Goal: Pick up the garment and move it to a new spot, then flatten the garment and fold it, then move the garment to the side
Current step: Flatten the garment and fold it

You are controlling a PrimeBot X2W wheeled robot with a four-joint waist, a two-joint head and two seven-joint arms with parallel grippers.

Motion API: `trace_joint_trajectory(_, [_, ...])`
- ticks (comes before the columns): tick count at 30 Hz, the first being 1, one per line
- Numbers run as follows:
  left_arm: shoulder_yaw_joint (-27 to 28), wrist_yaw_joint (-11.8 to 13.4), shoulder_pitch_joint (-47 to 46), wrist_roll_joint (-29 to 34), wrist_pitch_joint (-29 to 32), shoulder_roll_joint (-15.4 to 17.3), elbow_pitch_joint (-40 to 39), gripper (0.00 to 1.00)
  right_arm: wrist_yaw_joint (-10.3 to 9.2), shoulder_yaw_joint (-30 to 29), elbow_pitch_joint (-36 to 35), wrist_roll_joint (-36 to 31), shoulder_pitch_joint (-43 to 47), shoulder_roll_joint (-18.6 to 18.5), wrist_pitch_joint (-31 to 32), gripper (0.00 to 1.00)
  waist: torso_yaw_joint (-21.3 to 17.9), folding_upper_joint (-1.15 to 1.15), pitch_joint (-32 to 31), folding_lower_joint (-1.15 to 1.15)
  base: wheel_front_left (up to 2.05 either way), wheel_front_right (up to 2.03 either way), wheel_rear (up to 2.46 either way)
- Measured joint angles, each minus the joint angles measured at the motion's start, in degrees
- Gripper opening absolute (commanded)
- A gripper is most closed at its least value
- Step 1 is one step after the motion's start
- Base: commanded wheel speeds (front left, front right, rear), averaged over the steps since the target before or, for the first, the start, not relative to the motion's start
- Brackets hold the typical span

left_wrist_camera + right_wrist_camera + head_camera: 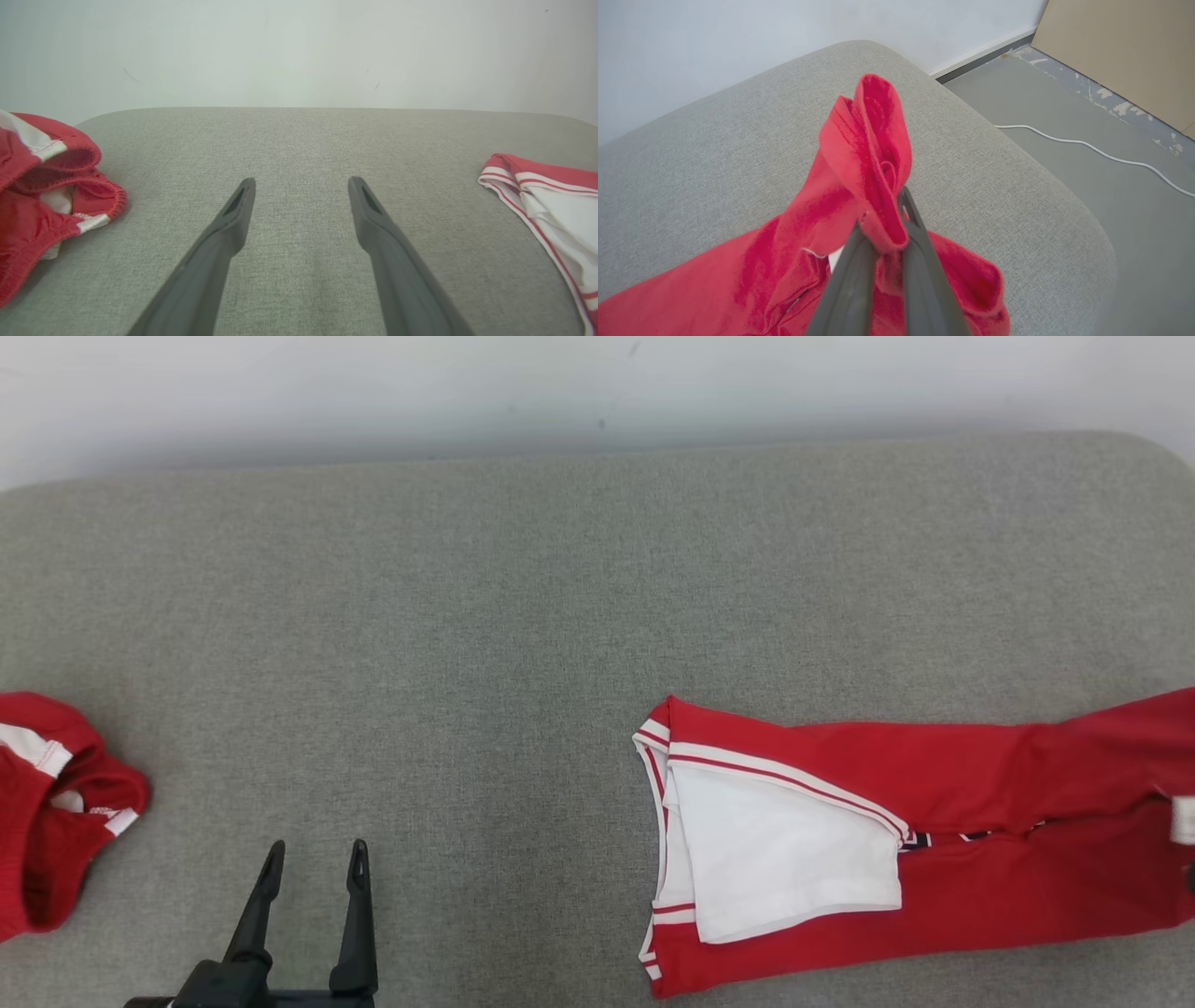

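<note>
So the red and white garment [990, 896] is lying stretched out on the near right of the grey bench [467, 616], with a white panel folded over its left end. The right tool [892, 219] is pinching a bunched red edge of it, lifted up. The left tool [317, 847] hovers spread wide at the near left, beside another crumpled red garment [47, 803]

no legible txt, dark printed strip [971, 836] on red garment [1027, 891], too small to read
</note>
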Motion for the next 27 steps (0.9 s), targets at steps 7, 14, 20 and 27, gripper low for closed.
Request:
trace_joint_trajectory(7, [-0.5, -0.1, 0.5, -0.1, 0.0, -0.5, 0.7, 1.00, 0.00, 16.2, -8.4, 7.6, 8.6, 0.2, 3.5, 0.00, 0.9, 0.00, -1.8, 0.00, 0.00, 0.00, 0.00])
trace_joint_trajectory(14, [-0.8, -0.1, 0.8, -0.8, 0.0, -0.9, 1.2, 1.00, 0.00, 32.9, -10.9, 12.2, 13.4, 0.3, 4.6, 0.00, 2.4, 0.00, -3.0, -0.01, 0.00, 0.00, 0.00])
trace_joint_trajectory(20, [-0.9, -0.1, 0.6, -1.3, 0.0, -1.1, 1.3, 1.00, 0.00, 42.8, -6.7, 14.1, 13.4, 0.3, 4.4, 0.00, 3.6, 0.00, -2.9, 0.00, 0.00, 0.00, 0.00])
trace_joint_trajectory(27, [-0.8, 0.0, 0.3, -1.7, 0.0, -1.2, 1.4, 1.00, 0.00, 46.5, 0.7, 14.1, 10.0, 0.3, 2.0, 0.00, 4.8, 0.00, -2.2, 0.00, 0.00, 0.00, 0.00])
